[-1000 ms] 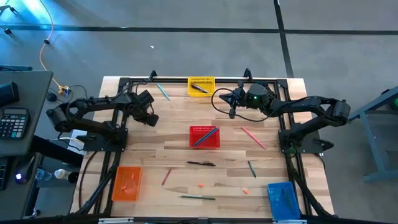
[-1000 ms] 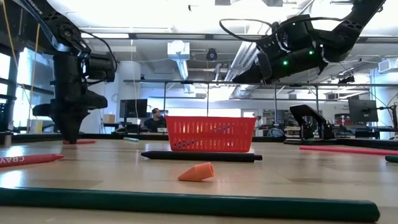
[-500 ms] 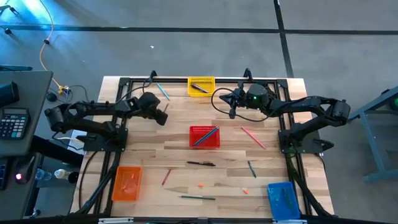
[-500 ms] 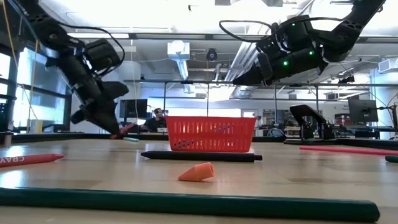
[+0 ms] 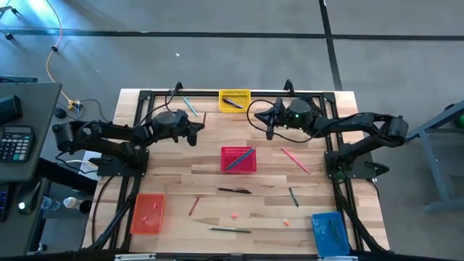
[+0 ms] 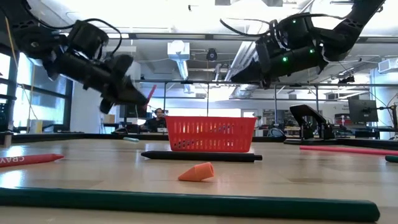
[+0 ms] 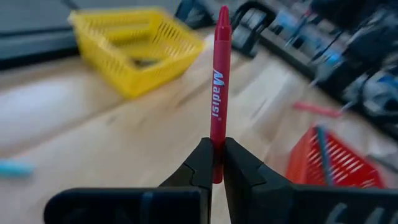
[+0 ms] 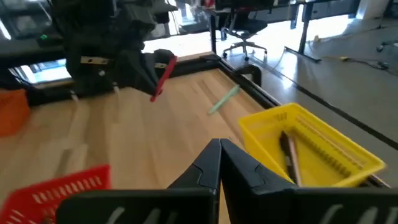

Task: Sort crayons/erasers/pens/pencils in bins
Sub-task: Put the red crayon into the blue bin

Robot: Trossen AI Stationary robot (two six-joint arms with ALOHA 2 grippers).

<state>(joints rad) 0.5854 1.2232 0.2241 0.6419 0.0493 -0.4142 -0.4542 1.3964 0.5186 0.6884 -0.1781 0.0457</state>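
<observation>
Bins sit at four spots on the worktop [image 5: 174, 159]. Leftmost is the orange bin [image 5: 148, 213], against the near left edge. The left end effector [image 5: 197, 131] hangs in the air over the far-left part of the boards, its fingers [image 7: 200, 163] pinched together on a red crayon [image 7: 218, 87] that stands crosswise to them, held near one end. In the low view that crayon [image 6: 149, 93] is well clear of the wood, with open air beneath it. A teal pencil [image 5: 190, 107] lies near the far edge, just beyond that arm.

The yellow bin [image 5: 234, 100] is tight to the far edge at the middle, with dark sticks inside. The red bin [image 5: 238, 159] stands in the centre holding slanted pencils. Between these two bins the boards are bare.

A black pen [image 5: 234, 191] lies just nearer than the red bin, with a red crayon [image 5: 193, 206] to its left. A green pencil [image 5: 230, 230] lies close to the near edge, and two orange erasers [image 5: 235, 215] lie near it.

The right end effector [image 5: 270, 125] hovers just right of the yellow bin, fingers together and holding nothing. A pink pencil [image 5: 295, 160] and a short green pencil [image 5: 293, 196] lie on the right side. The blue bin [image 5: 330, 233] fills the near right corner.
</observation>
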